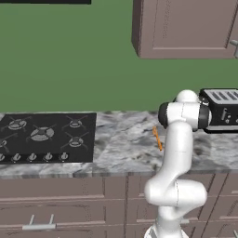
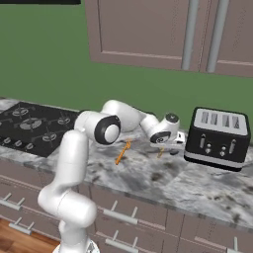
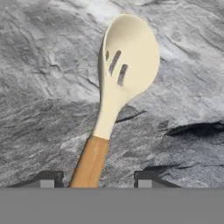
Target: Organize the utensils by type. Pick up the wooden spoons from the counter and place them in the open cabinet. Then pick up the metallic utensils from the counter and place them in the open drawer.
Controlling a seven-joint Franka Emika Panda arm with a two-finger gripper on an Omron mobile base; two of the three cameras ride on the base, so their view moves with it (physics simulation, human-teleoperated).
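Straddling tan handle of cream-bowled wooden spoon (image 3: 117, 94) flat on counter (image 3: 43, 87) beside toaster (image 2: 220, 137): gripper (image 3: 95, 178) part-open, closing for pickup, nothing gripped yet.

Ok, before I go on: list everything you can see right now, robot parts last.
cream-bowled wooden spoon: one, cream slotted bowl, tan handle, flat on the counter, handle between the jaws
orange-brown wooden spoon: one, on the counter between cooktop and toaster
counter: one, grey-and-white marble
cooktop: one, black, counter's left
toaster: one, black, silver top, counter's right
upper cabinets: several, mauve-brown, on the green wall
drawer fronts: several, mauve-brown, under the counter
arm: one, white
jaws: one pair, dark, open
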